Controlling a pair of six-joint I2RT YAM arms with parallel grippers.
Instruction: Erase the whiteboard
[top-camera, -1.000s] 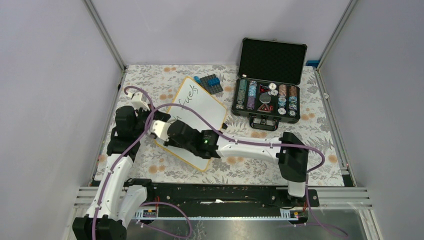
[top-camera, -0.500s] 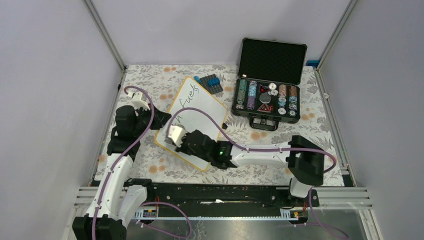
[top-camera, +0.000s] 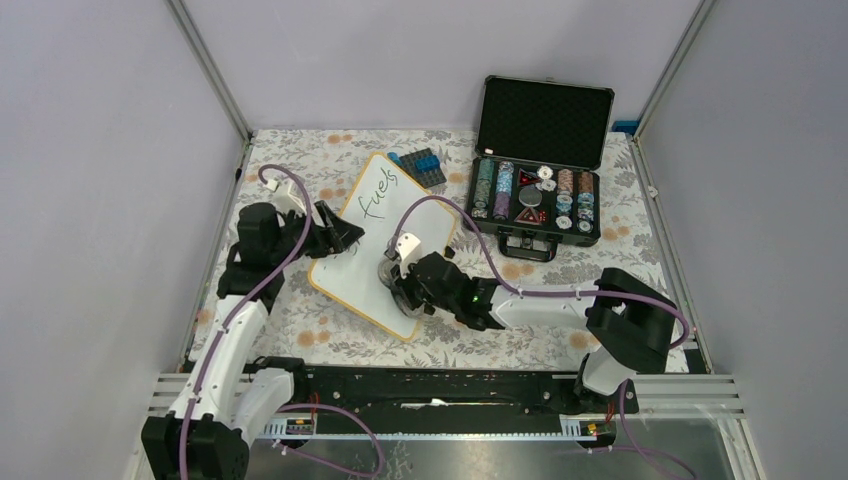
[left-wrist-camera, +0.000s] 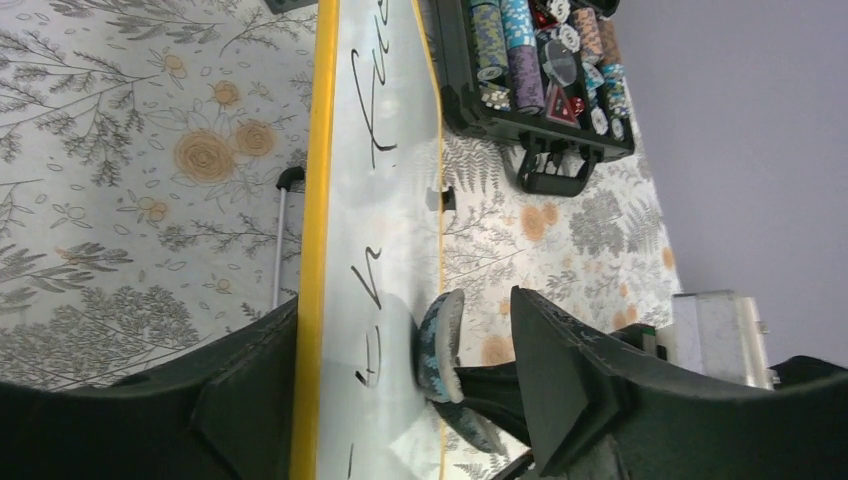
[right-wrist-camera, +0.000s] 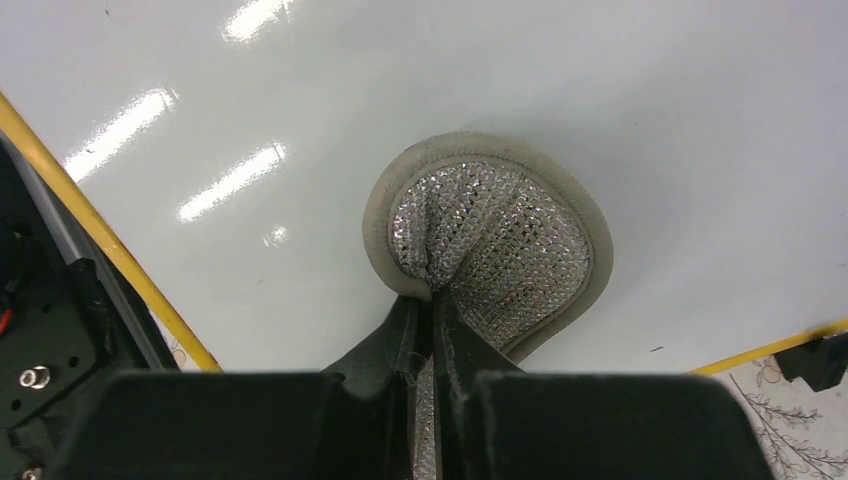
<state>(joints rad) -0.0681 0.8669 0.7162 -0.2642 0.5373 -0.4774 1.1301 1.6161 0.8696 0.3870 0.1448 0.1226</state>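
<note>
The whiteboard (top-camera: 400, 225) lies tilted on the flowered cloth, yellow-rimmed, with black handwriting at its far end. In the left wrist view, more writing shows on the whiteboard (left-wrist-camera: 385, 200) near my fingers. My right gripper (top-camera: 405, 285) is shut on a round grey mesh pad (top-camera: 392, 280), which it presses flat on the board's near right part. The right wrist view shows the pad (right-wrist-camera: 500, 240) pinched at its fold by that gripper (right-wrist-camera: 433, 330) against the bare whiteboard (right-wrist-camera: 300, 120). My left gripper (top-camera: 348, 236) hangs open at the board's left rim, holding nothing. Seen from its wrist, the pad (left-wrist-camera: 440, 345) shows edge-on beyond that gripper's open fingers.
An open black case of poker chips (top-camera: 535, 195) stands right of the board, its lid up. A small black and blue block (top-camera: 420, 165) lies just beyond the board's far corner. Metal frame rails and grey walls close in the cloth on three sides.
My right arm has swept the pad from the board's left side over to its near right. The left gripper has opened and shifted slightly away from me along the left rim.
</note>
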